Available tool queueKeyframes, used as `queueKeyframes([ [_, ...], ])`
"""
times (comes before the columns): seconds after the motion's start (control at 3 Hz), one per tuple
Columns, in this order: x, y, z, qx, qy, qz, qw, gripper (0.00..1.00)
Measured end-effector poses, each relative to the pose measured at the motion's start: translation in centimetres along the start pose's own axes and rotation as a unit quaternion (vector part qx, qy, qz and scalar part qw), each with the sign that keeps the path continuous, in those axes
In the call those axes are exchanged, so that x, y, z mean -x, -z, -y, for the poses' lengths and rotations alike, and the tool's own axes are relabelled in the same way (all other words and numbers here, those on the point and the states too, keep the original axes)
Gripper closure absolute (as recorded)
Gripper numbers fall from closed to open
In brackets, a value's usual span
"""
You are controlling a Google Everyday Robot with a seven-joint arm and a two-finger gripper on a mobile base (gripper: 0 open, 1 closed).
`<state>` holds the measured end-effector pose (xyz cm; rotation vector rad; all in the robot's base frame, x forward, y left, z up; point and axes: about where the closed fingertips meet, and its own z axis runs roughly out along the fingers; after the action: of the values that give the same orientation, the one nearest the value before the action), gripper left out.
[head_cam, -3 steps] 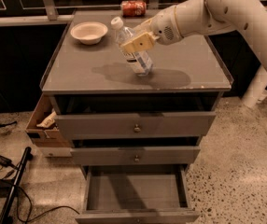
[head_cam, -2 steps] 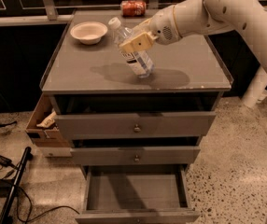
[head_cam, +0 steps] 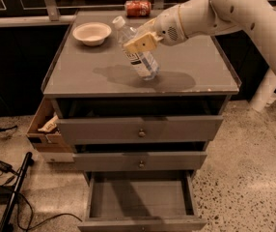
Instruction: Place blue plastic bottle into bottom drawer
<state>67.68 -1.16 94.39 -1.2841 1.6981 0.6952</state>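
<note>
The blue plastic bottle [head_cam: 145,65] tilts, cap toward upper left, gripper [head_cam: 138,43] clamped around its middle; bottom drawer [head_cam: 141,198] open at bottom centre

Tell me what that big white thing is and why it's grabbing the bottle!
That is a robot's white arm. There is only one picture, and it looks down at a grey cabinet from the front. At the end of the arm is the robot's hand. It is over the cabinet top, shut around a clear bluish plastic bottle with a white cap. The bottle leans sideways. A white round bowl also sits on top, and a red soda can lies at the back. The lowest grey drawer is pulled open, and the bottle is meant to go in there.
</note>
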Motion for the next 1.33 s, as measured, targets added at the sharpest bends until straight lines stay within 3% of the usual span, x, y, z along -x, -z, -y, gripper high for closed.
queueKeyframes([
  [0.33, 1.5, 2.2, -2.7, 0.009, -0.005, 0.022, 0.9997, 1.00],
  [0.67, 4.5, 5.3, -7.0, 0.005, -0.008, 0.070, 0.9975, 1.00],
  [1.0, 7.4, 7.9, -13.0, -0.014, -0.032, 0.126, 0.9915, 1.00],
  [1.33, 4.4, 9.0, -14.1, -0.019, -0.075, 0.125, 0.9892, 1.00],
])
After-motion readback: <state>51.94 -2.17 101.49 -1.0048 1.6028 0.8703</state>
